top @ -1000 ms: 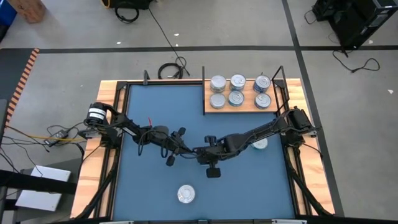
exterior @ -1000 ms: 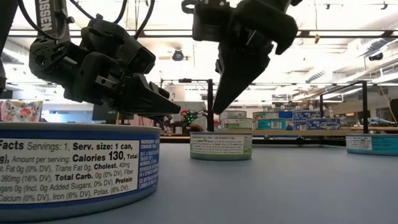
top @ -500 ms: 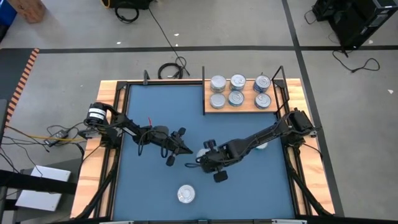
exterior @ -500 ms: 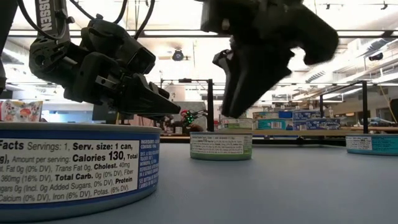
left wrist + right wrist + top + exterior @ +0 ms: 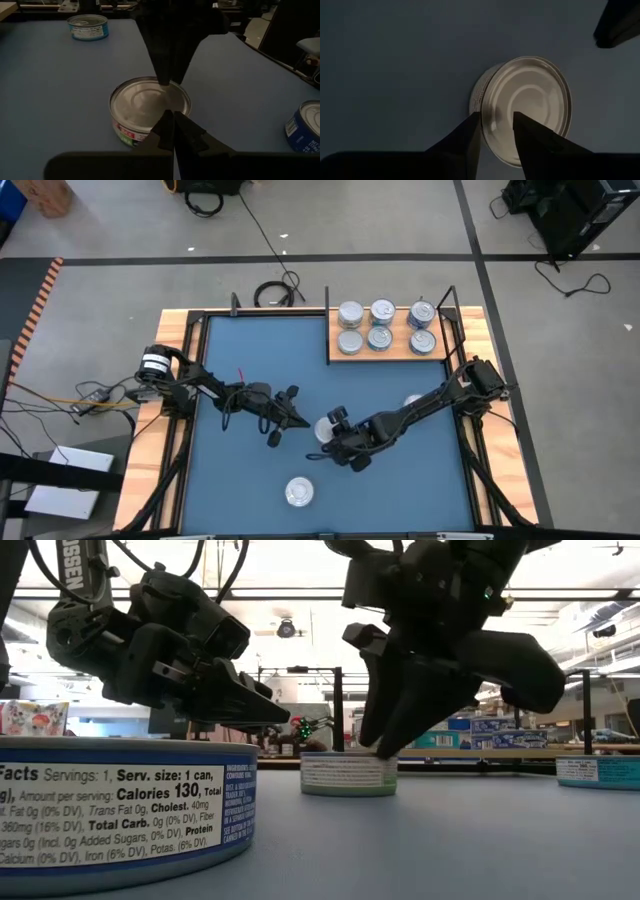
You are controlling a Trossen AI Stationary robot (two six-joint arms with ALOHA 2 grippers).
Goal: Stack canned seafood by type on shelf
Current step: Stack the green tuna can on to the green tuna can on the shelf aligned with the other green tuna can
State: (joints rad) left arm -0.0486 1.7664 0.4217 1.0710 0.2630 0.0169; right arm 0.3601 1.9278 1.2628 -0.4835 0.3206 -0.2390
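Blue mat (image 5: 240, 470) covers the table. Wooden shelf (image 5: 395, 356) sits at the far right corner: tins (image 5: 381, 338) on it in six spots, some stacked, two rows of three, all upright, lids up.

Right gripper (image 5: 327, 432) hangs over the middle of the mat, fingers (image 5: 470, 135) parted a little, tips down on the lid of a green-labelled tin (image 5: 325, 427); not gripping its sides. That tin stands upright, lid up.

Left gripper (image 5: 302, 421) hovers just beside the same tin, fingers pressed together, holding nothing.

Loose tins on the mat: three. The green-labelled one, a blue-labelled tin (image 5: 299, 492) near the front edge, and another (image 5: 412, 402) partly hidden under the right arm. All upright.
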